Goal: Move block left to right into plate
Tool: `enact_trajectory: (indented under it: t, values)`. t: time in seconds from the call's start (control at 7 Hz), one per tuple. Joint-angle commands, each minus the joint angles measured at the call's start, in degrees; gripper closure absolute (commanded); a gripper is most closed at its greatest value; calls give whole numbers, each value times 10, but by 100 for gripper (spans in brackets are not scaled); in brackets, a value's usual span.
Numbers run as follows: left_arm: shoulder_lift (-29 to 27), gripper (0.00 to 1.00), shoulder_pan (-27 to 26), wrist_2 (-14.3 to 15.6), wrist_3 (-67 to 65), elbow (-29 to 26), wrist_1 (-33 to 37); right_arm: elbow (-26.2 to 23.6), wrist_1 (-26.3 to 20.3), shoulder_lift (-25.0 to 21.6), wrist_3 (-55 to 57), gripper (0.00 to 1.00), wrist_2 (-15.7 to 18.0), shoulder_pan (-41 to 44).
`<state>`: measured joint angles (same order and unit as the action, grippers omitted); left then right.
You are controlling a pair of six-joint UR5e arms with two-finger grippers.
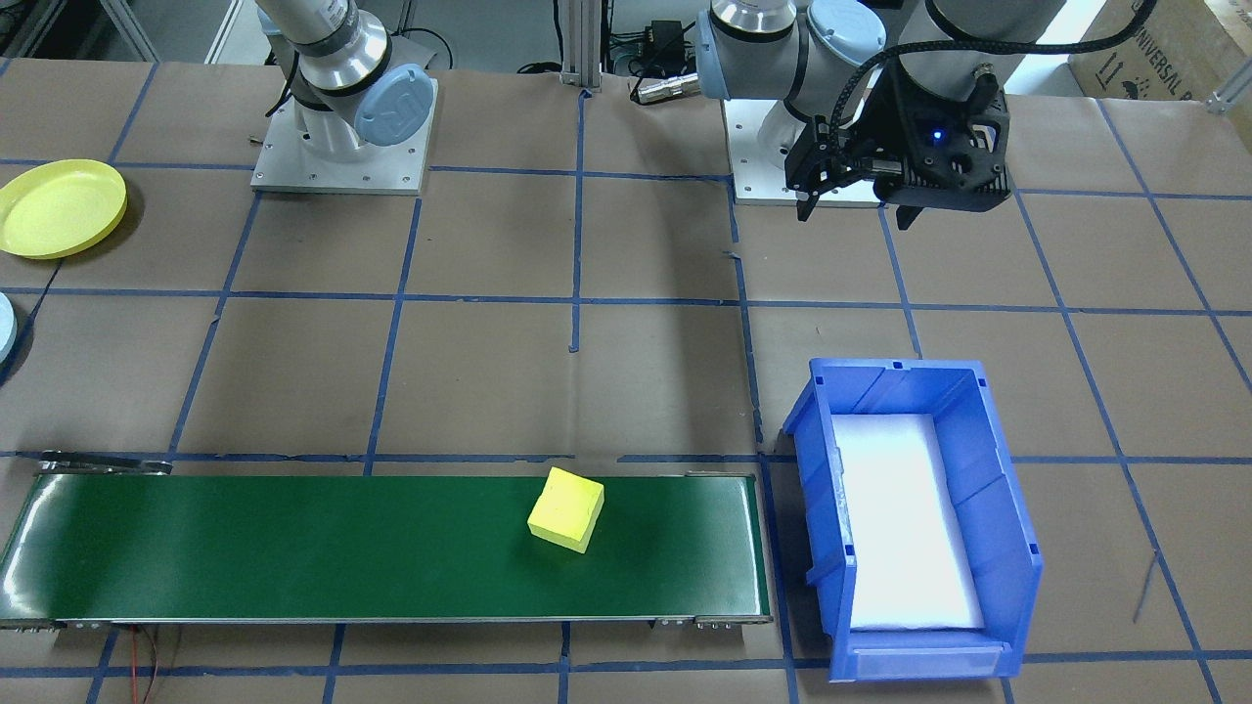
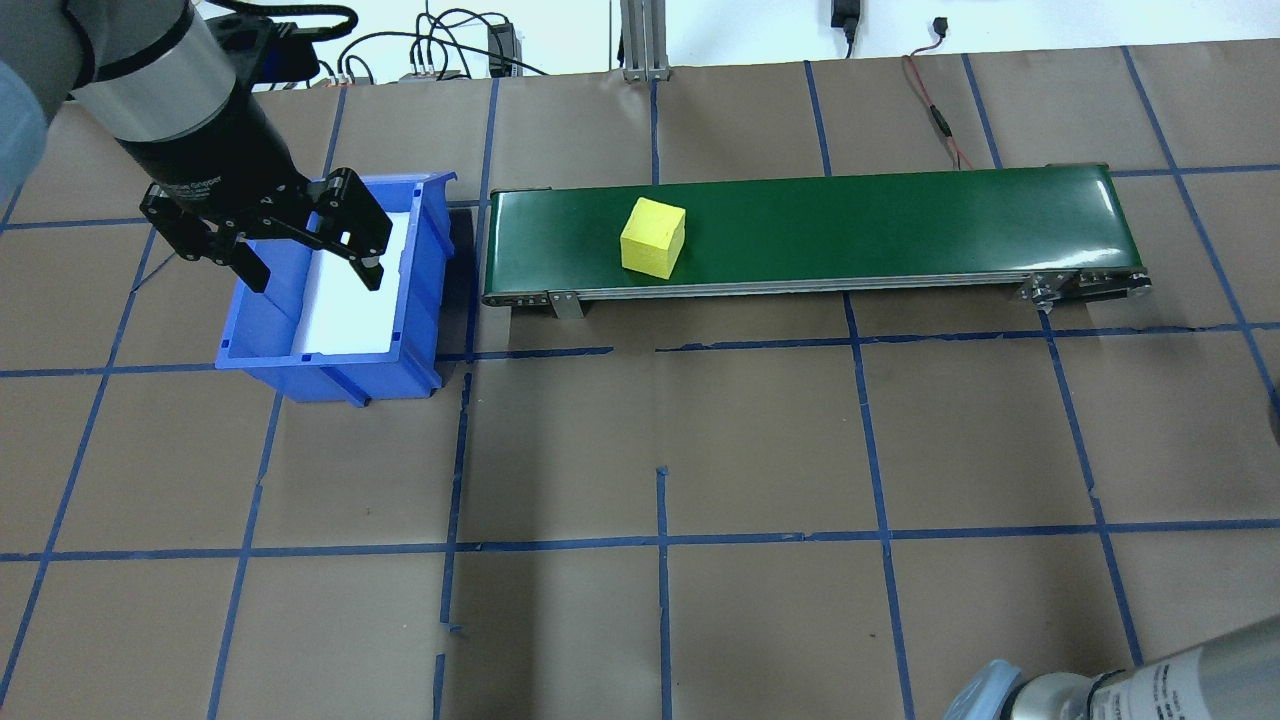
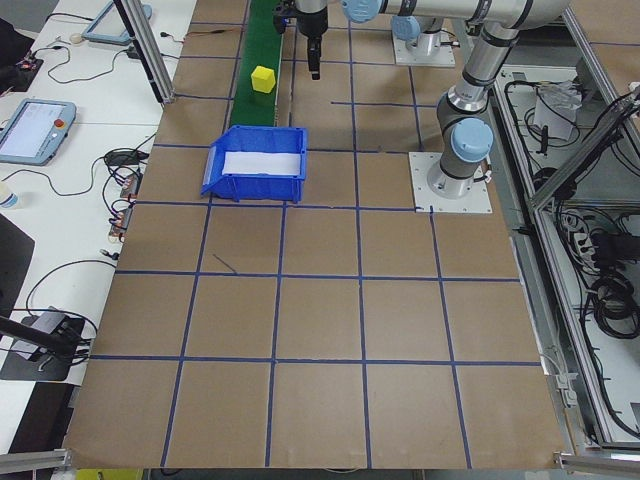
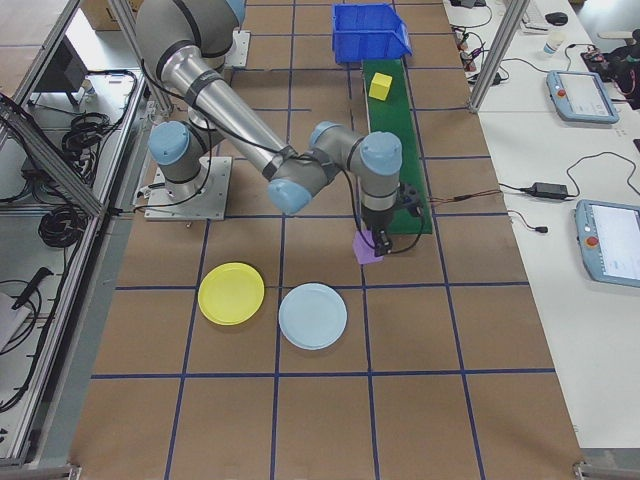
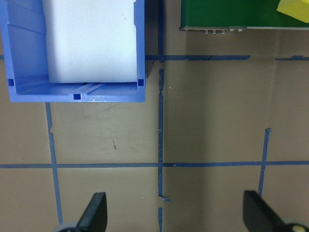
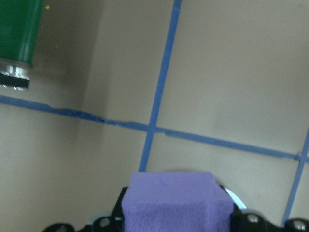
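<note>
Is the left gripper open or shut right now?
Open. The left gripper hangs near the blue bin with its fingers spread wide and nothing between them. The yellow block sits on the green belt.

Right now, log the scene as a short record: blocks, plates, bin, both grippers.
yellow block: on the green belt, nearer the bin end
purple block: held by the right gripper, past the belt's end, above the table
yellow plate: on the table, holds nothing
blue plate: beside the yellow plate, holds nothing
bin: blue, white pad inside, no block
left gripper: open, holds nothing, raised near the bin
</note>
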<state>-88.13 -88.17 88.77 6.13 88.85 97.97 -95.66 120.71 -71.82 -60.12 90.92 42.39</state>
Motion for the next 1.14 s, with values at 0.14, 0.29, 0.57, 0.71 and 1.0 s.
enact_trajectory:
  t: [0.14,0.29,0.57,0.71,1.0]
  values:
    - [1,0,3,2,22,0,-12,-64,42,34,-36,34,-18,-100]
    - [2,0,2,3,23,1,-11,-65,41,34,-35,0,-20,-101]
    - [-3,0,-8,2,-10,1,-11,-62,37,26,-10,0,-14,-101]
    - [-5,0,-23,2,-36,11,-12,-64,27,7,6,0,-16,-95]
    - [-10,0,-59,3,-51,21,-68,-44,-10,-9,116,0,-23,11]
